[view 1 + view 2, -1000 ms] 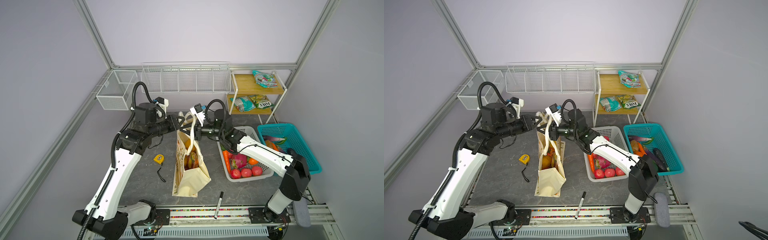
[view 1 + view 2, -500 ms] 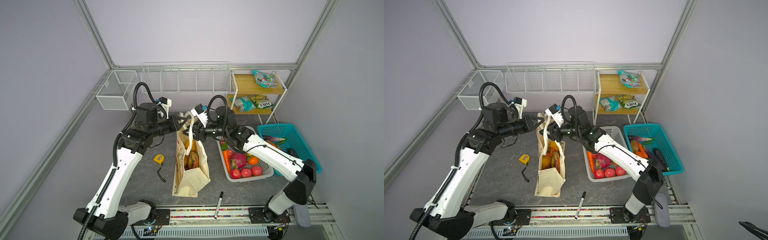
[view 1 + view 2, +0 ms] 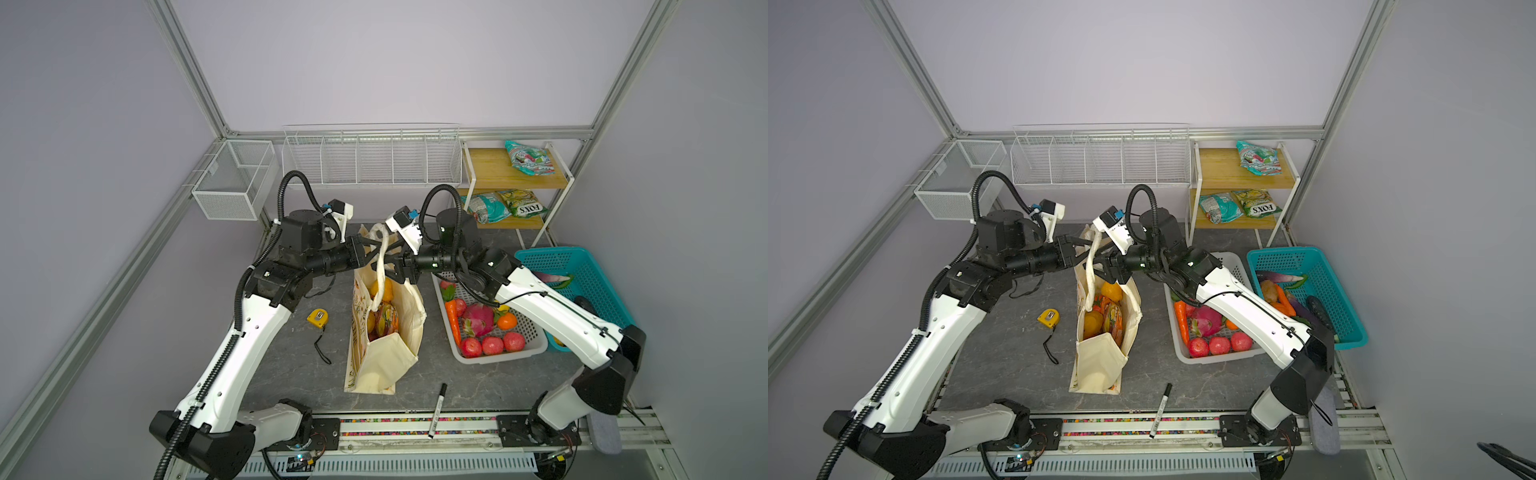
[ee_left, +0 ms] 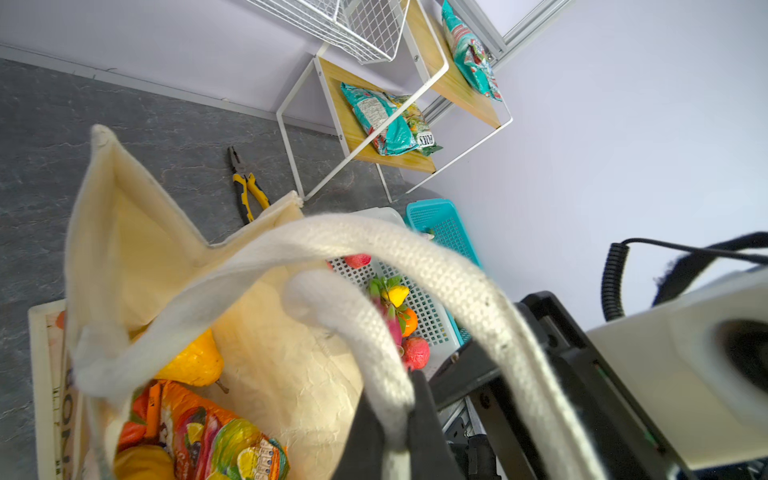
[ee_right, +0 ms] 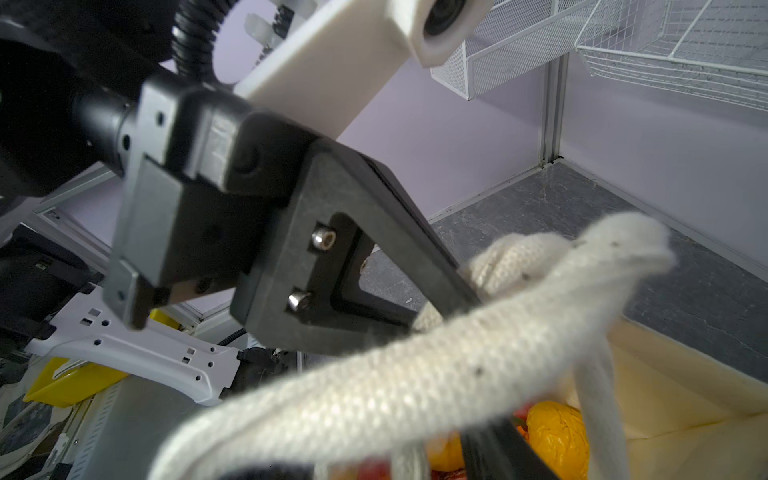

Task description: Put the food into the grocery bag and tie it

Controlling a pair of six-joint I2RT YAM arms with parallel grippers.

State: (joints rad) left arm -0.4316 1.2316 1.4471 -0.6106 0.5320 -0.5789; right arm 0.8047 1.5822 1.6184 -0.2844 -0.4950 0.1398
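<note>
One bag — two rope handles, one packet.

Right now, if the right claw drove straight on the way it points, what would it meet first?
Probably the bag's white rope handle, which crosses between the open jaws of the right claw. Just beyond is the left claw, shut on that handle; depth is unclear.
</note>
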